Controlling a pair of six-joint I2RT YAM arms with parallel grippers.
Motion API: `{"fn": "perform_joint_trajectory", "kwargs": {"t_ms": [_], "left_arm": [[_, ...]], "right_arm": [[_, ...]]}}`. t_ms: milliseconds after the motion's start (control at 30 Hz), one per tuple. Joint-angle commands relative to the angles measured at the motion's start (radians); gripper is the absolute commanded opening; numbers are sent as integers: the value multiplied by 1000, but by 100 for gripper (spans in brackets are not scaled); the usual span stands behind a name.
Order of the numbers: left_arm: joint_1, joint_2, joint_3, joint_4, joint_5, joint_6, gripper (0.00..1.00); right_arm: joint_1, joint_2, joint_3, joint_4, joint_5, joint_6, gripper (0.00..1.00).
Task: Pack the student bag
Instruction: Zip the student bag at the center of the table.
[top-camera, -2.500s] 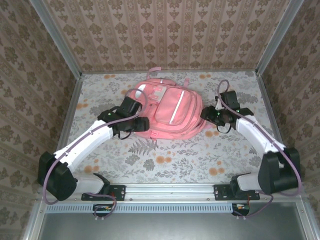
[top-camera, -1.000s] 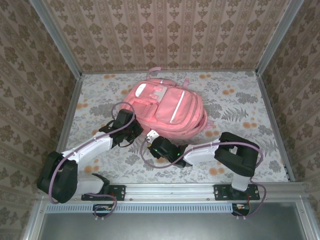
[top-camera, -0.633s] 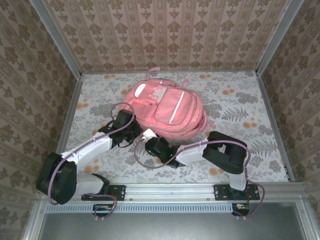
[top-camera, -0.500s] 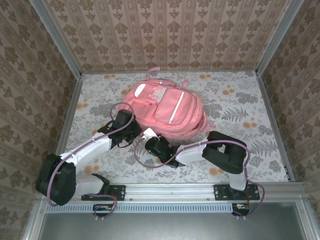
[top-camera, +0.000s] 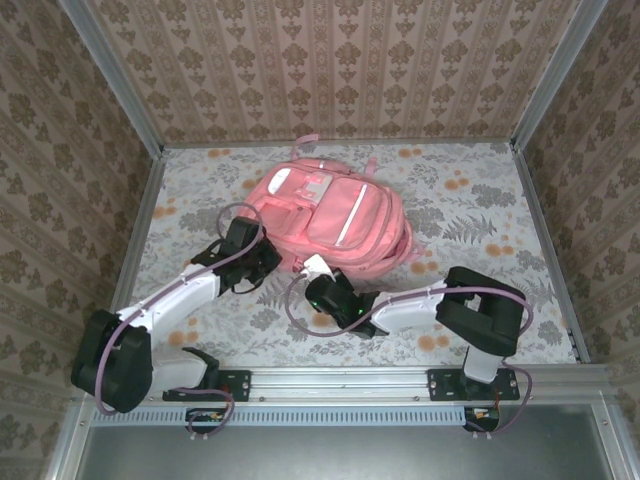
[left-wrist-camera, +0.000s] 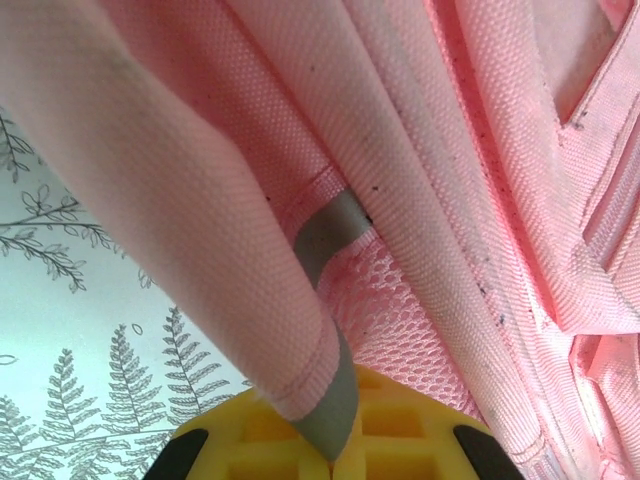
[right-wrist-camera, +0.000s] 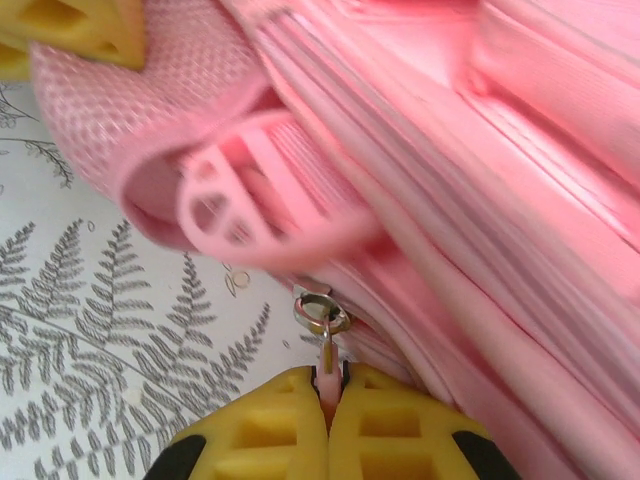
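The student bag (top-camera: 340, 215), a large pink backpack, lies flat in the middle of the table with its front pockets up. My left gripper (top-camera: 268, 256) is at its near left corner, shut on a pink fabric edge with grey trim (left-wrist-camera: 325, 400); its yellow fingertips (left-wrist-camera: 400, 450) are pressed together. My right gripper (top-camera: 318, 272) is at the bag's near edge. In the right wrist view it (right-wrist-camera: 328, 400) is shut on the pink zipper pull (right-wrist-camera: 327, 362), which hangs from a metal ring (right-wrist-camera: 322, 310). A pink strap buckle (right-wrist-camera: 240, 200) lies blurred just above.
The floral tablecloth (top-camera: 480, 210) stretches to the right of the bag, up to metal corner posts (top-camera: 530, 90) and patterned walls. The left gripper's yellow finger (right-wrist-camera: 85, 30) shows at the top left of the right wrist view, close to my right gripper.
My right gripper has closed on the zipper pull and moved well to the left along the bag's near edge. The left gripper has taken hold of the bag's corner.
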Motion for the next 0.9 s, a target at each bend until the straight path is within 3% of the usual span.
{"fn": "perform_joint_trajectory", "kwargs": {"t_ms": [0,300,533,567,667,700,867], "left_arm": [[82,-34,24,-78,-74,61,0],[308,-30,52,-146,-47,224,0],[438,115,166,-149,40,379,0],[435,126,189,-161,52,391,4],[403,109,211,-192,66,385,48],[385,91,212,-211,61,373,58],[225,-31,182,-315,38,266,62]], "right_arm": [[-13,-89,-64,-97,73,70,0],[-50,-294,-212,-261,78,150,0],[-102,-387,-244,-291,-97,111,0],[-102,-385,-233,-295,-120,107,0],[-102,-369,-194,-291,-196,106,0],[-102,-361,-180,-292,-219,110,0],[-99,-327,-109,-302,-300,133,0]]}}
